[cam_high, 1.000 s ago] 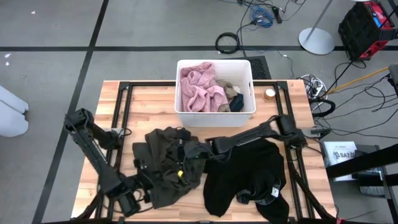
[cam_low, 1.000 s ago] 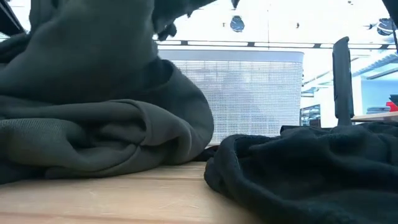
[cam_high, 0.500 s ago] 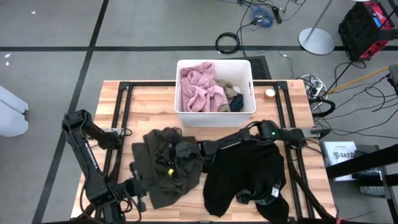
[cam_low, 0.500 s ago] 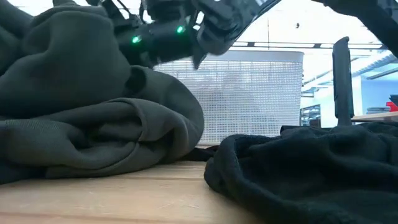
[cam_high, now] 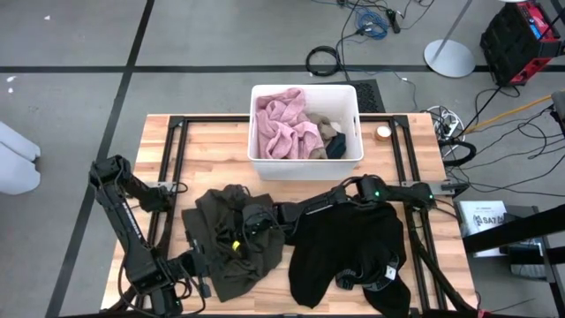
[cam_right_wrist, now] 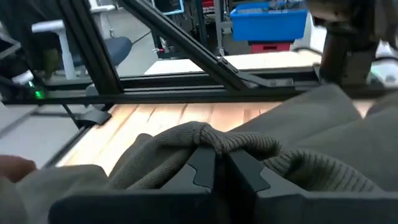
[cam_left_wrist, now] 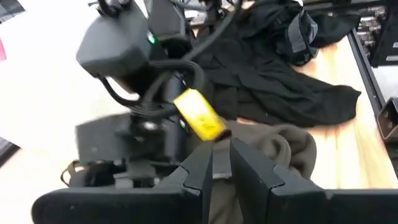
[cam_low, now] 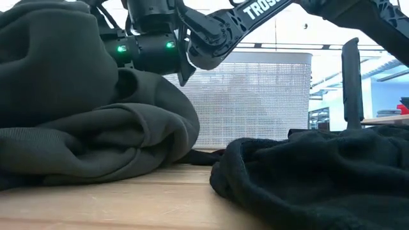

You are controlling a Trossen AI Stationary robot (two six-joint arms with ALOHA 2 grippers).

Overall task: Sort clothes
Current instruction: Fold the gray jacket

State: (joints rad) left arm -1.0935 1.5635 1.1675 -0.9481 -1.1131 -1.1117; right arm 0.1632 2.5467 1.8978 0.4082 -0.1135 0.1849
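An olive-green garment [cam_high: 231,240] lies bunched on the table's near left part. A black garment [cam_high: 349,252] is spread on the table to its right. My right gripper [cam_right_wrist: 214,163] reaches across from the right and is shut on the olive-green garment near its middle [cam_high: 250,223]. My left gripper [cam_left_wrist: 221,163] is at that garment's near-left edge [cam_high: 201,265], its fingers close together above the olive cloth, with nothing between them. A fuzzy pink garment [cam_high: 284,124] and bits of beige and dark teal cloth lie in the white bin [cam_high: 305,163]. My left gripper holds nothing and hovers over the olive-green garment's near-left edge [cam_left_wrist: 221,144], coming from the table's near left side and slanting down. Most of the garment lies on the table. My right gripper pinches a raised ribbed fold [cam_right_wrist: 214,138] of the olive-green garment between its two fingers, coming almost level from the table's right side. How many layers are in the fold I cannot tell. The cloth humps up at the fingers and the rest lies on the table.
The white bin stands at the table's far middle. A small round roll [cam_high: 382,133] sits beside it on the right. Black frame rails [cam_high: 172,168] run along the tabletop. Bare wood shows at the far left and between bin and garments.
My right gripper has come down and gone toward the table's left edge, over the olive-green garment and into its middle. My left gripper has risen a little. The olive-green garment has been pushed together toward the left.
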